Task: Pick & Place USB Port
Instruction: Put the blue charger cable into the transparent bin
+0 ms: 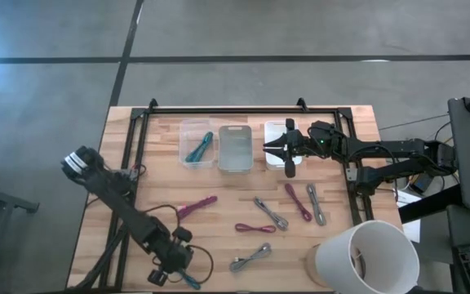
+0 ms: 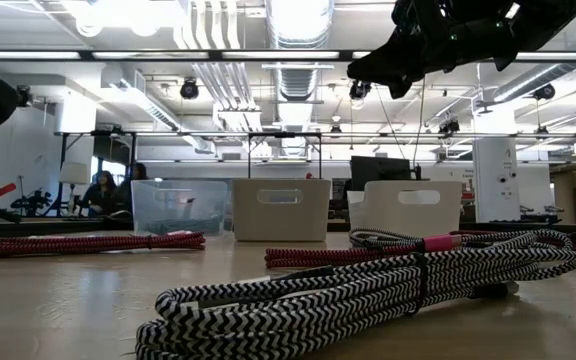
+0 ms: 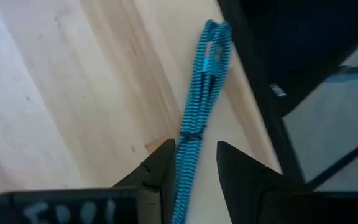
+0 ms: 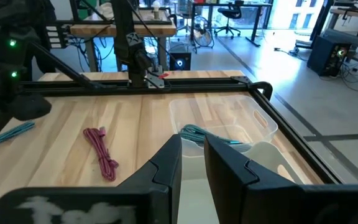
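Several bundled USB cables lie flat on the wooden table [image 1: 161, 188]. At the far edge stand a clear bin [image 1: 184, 131] holding a teal cable [image 1: 200, 147], a grey bin [image 1: 235, 147] and a white bin [image 1: 274, 131]. My left gripper [image 3: 194, 171] is low at the table's near edge, open, with one finger on each side of a blue striped cable [image 3: 197, 118] that lies on the wood [image 1: 189, 282]. My right gripper [image 1: 274, 149] hovers above the white bin [image 4: 191, 193]. Its fingers stand a narrow gap apart with nothing between them [image 4: 191, 155]. My left gripper comes at the blue cable from above, with its fingers [image 3: 160, 168] across the bundle near one end. The cable [image 3: 188, 158] runs close past one finger. I cannot tell whether it touches. The cable lies flat on the table.
On the table's middle lie a magenta cable [image 1: 196, 206], red cables [image 1: 255, 228] [image 1: 298, 202] and grey striped ones [image 1: 270, 212] [image 1: 317, 204] [image 1: 251, 257]. A large white cup [image 1: 365, 257] stands at the near right corner. A black frame [image 1: 243, 109] runs along the far and side edges.
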